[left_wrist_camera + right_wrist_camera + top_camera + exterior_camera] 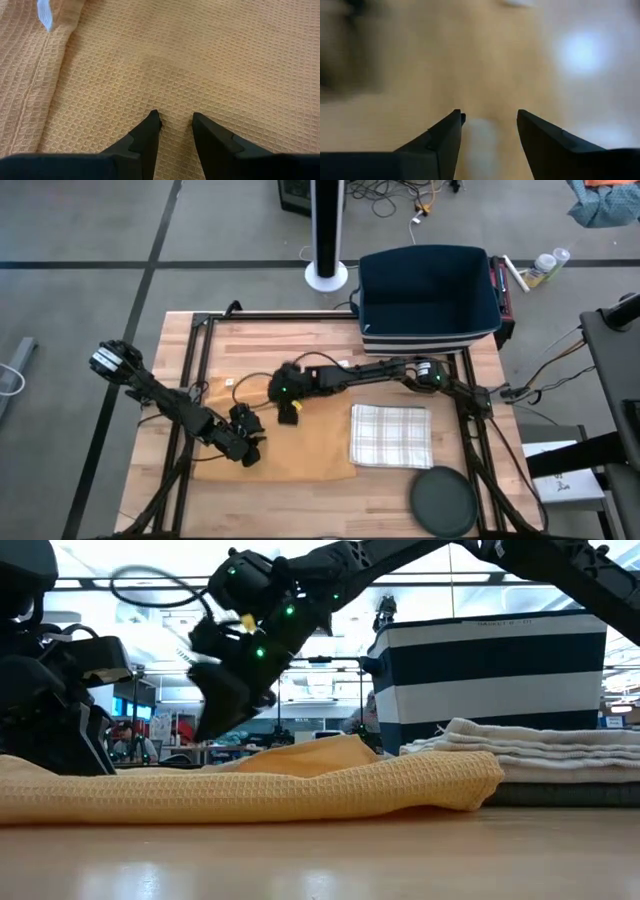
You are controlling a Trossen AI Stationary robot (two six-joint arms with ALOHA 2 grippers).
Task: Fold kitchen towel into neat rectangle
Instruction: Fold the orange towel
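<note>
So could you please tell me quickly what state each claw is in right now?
Left claw: open, tips resting on the yellow waffle-weave kitchen towel, gripping nothing.
Right claw: open, empty.

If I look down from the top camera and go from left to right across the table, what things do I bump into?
Left pincer → right pincer, both over the yellow towel → folded checkered towel → dark round plate.

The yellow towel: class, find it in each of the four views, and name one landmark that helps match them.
High view: yellow towel lies flat, lower centre, left of the checked towel.
Low view: a long low mound across the left and middle.
Left wrist view: its waffle weave fills the picture.
Right wrist view: too blurred to tell.
Shared landmark: the striped basket.
</note>
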